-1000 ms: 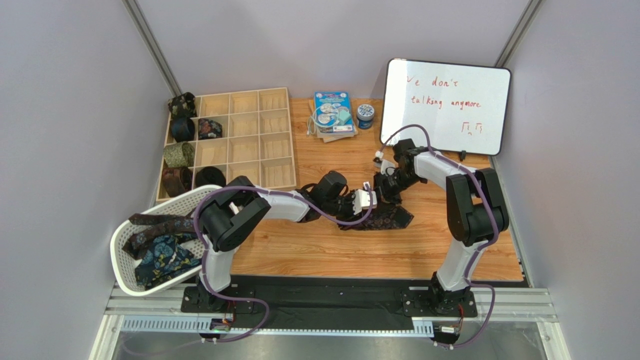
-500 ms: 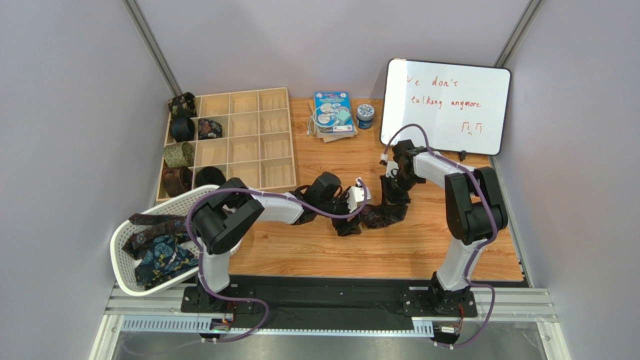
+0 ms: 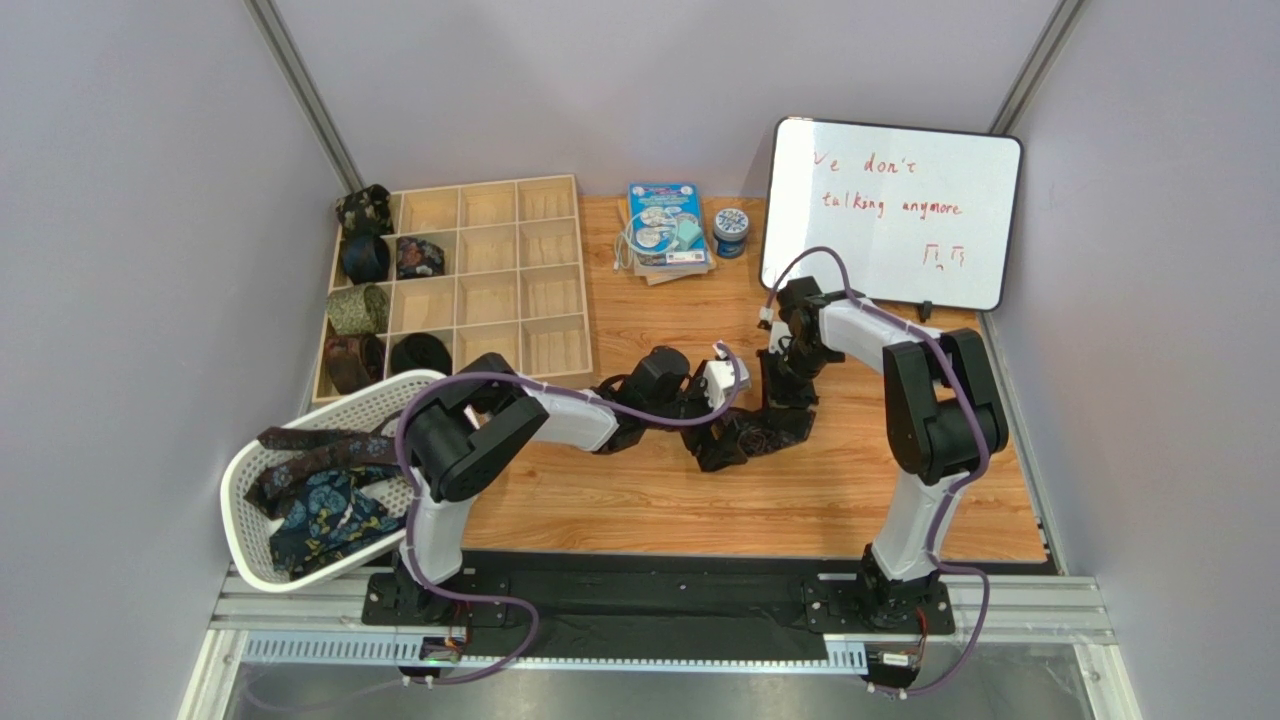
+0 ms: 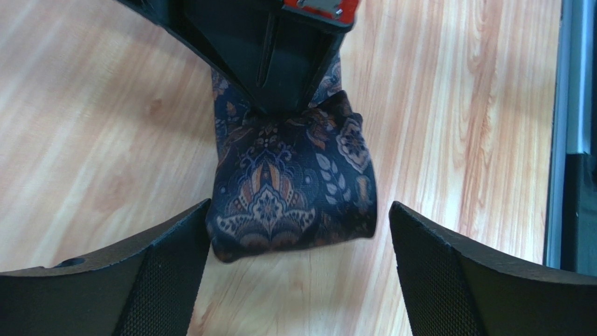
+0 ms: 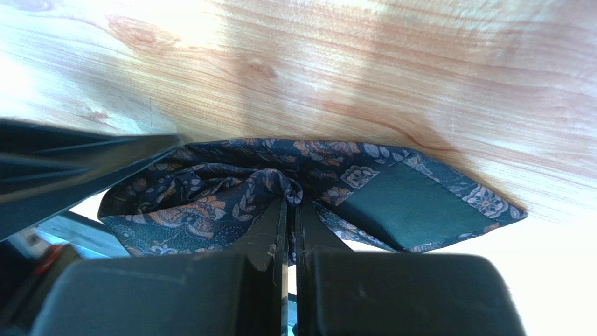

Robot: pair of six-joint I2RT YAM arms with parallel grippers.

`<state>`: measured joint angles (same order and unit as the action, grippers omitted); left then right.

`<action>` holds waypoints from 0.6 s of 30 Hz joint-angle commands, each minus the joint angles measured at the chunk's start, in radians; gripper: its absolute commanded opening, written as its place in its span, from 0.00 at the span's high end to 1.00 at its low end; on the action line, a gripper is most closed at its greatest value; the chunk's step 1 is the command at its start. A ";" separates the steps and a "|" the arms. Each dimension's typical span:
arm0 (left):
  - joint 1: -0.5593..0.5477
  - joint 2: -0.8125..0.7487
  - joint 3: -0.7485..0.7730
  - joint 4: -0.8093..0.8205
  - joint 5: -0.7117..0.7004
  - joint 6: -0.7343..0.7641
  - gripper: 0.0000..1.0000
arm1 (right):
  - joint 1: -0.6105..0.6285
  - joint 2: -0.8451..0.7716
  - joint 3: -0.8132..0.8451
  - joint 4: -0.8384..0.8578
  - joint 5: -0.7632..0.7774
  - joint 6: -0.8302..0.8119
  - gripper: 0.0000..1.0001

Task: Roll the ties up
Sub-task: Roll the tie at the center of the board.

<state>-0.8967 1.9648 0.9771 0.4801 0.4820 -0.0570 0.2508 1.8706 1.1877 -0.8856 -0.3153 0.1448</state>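
**Right gripper pinches tie, left gripper stands wide open**

A dark paisley tie (image 3: pixel 759 431) lies bunched on the table (image 3: pixel 661 510) near its middle, between the two arms. The right gripper (image 3: pixel 786 393) comes down on it from above. In the right wrist view its jaws are closed tight on a gathered fold of the cloth (image 5: pixel 231 185), with the fabric spreading out to both sides of the fingers (image 5: pixel 270 224); a plain dark green lining shows on the right.

The left gripper (image 3: pixel 732 393) sits just beside the tie on its left. In the left wrist view its fingers (image 4: pixel 168 259) are spread far apart and hold nothing. The folded end of the tie (image 4: pixel 291 189) bulges up off the wood between them. Its edge is close against the left finger, and I cannot tell whether they touch; the other finger is clear of it. The right gripper (image 4: pixel 280 70) shows at the top of that view, clamped on the cloth.

Rolled ties (image 3: pixel 358 309) fill the left compartments of the wooden tray (image 3: pixel 511 285). Loose ties (image 3: pixel 323 503) lie heaped in the white basket (image 3: pixel 248 525).
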 commanded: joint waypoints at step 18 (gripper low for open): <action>-0.061 0.085 0.051 -0.167 -0.244 0.205 0.70 | -0.004 0.041 0.024 0.102 -0.111 0.041 0.91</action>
<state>-0.9405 2.0361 1.0290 0.5060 0.3248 -0.0006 0.2504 1.8820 1.1862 -0.8391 -0.3912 0.2146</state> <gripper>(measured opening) 0.457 0.039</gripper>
